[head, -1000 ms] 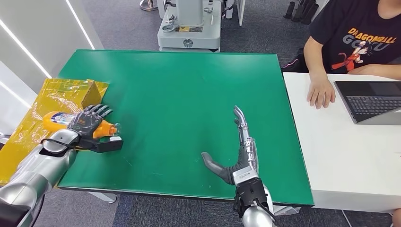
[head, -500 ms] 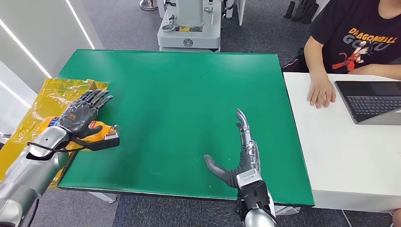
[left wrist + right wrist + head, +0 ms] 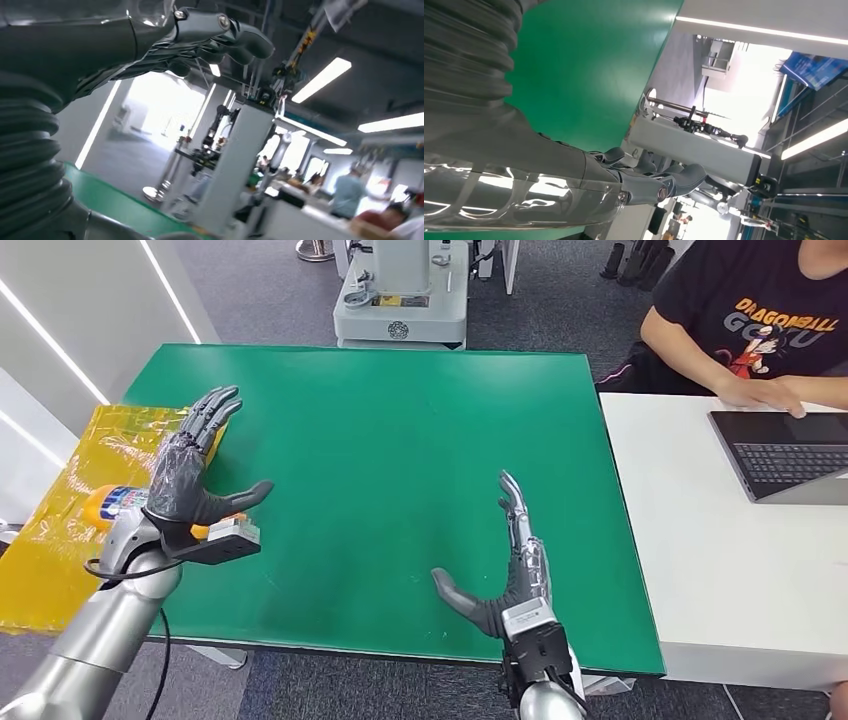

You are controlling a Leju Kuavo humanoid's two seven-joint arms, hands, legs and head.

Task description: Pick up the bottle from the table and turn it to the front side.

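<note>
An orange bottle with a blue and white label lies on its side on the yellow plastic sheet at the left edge of the green table. My left hand is raised just above and to the right of it, open, fingers spread and pointing away, holding nothing; it hides the bottle's neck end. In the left wrist view the left hand stands against the room's ceiling. My right hand is open over the table's near right part, thumb out, and the right hand is empty in its wrist view too.
A white table adjoins the green one on the right, with a laptop and a seated person whose hand is on it. A grey machine base stands beyond the far edge.
My left hand has lifted off the bottle and risen, its fingers still open and pointing away. The bottle stays on the yellow sheet. The person's hand moved onto the laptop.
</note>
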